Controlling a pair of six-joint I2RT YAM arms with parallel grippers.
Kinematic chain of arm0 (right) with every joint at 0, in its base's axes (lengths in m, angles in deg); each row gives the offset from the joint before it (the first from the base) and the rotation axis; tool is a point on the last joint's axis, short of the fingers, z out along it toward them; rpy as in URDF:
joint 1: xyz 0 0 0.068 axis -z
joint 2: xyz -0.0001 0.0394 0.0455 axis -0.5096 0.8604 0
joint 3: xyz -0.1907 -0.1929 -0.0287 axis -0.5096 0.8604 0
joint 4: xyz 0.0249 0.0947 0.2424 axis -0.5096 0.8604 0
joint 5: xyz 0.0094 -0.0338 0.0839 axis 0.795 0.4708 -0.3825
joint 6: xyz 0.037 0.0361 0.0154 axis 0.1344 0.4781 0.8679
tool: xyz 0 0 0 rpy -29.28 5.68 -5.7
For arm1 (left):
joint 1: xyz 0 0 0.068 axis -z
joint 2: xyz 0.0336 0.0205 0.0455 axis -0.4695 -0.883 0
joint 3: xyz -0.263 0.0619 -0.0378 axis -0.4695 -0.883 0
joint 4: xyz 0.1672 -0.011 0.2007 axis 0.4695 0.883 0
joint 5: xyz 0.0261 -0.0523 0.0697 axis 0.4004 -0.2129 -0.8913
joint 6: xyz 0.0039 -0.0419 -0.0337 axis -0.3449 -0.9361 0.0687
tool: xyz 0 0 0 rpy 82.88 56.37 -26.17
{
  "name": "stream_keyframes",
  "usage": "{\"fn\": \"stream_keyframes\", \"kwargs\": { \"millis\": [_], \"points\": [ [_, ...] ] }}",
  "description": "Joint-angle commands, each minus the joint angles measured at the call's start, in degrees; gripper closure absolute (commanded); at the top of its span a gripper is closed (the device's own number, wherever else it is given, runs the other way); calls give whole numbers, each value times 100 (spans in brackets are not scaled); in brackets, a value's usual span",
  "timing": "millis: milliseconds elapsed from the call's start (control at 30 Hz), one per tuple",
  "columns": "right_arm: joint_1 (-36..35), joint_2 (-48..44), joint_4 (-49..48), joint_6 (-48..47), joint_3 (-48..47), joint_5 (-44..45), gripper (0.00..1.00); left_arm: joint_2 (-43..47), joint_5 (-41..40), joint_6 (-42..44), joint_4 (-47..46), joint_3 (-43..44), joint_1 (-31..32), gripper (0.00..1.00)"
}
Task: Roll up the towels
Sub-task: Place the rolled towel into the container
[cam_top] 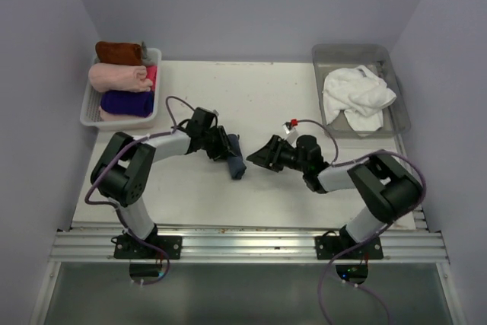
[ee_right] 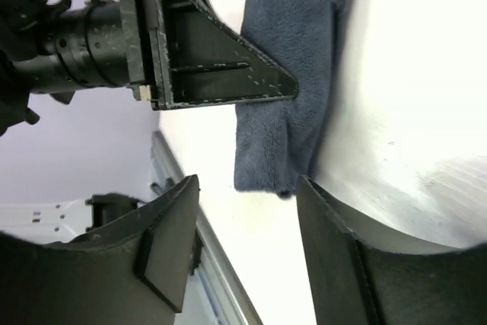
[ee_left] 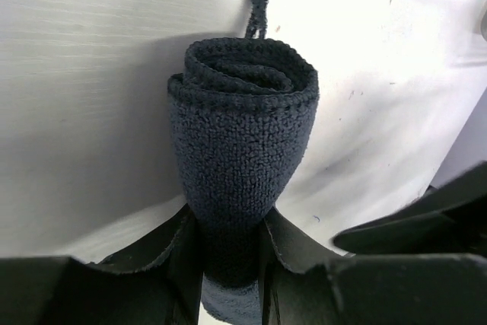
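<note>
From above, my left gripper (cam_top: 227,149) pinched the rolled slate-blue towel (cam_top: 237,166) mid-table (cam_top: 259,104), its long axis running eleven to five. Left wrist: jaws clamped its middle. Right wrist: my right gripper (ee_right: 248,188) gaped wide, towel at twelve o'clock.

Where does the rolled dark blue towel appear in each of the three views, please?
Top external: dark blue towel at the table's centre, between the arms.
Left wrist: towel fills the centre, spiral end uppermost.
Right wrist: towel at top centre.
Shared landmark: the left gripper clamping it.
</note>
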Motion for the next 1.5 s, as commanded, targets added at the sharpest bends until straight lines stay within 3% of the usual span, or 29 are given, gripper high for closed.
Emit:
{"fn": "stream_keyframes", "kwargs": {
  "millis": [0, 100, 300, 500, 767, 1067, 1467],
  "points": [
    [83, -1101, 2270, -1163, -249, 633, 41, 410, -357, 322, 444, 306, -235, 68],
    [74, -2042, 3961, -2087, -662, 1468, 38, 621, -480, 471, 751, 621, -411, 68],
    [92, -3107, 5310, -3011, -1076, 2383, 33, 920, -734, 822, 1726, 1876, -867, 68],
    [83, -3178, 5418, -3029, -1059, 2384, 33, 1368, -910, 990, 2430, 3046, -2000, 69],
    [83, -3011, 5400, -3047, -1094, 2252, 33, 1729, -779, 806, 2510, 3584, -3442, 70],
    [83, -2879, 5365, -2994, -1155, 2155, 33, 1422, -295, -18, 1808, 3919, -4506, 73],
    [83, -2642, 5233, -2915, -1243, 1988, 33, 807, -1340, -1355, -126, 3516, -4665, 73]
  ]
}}
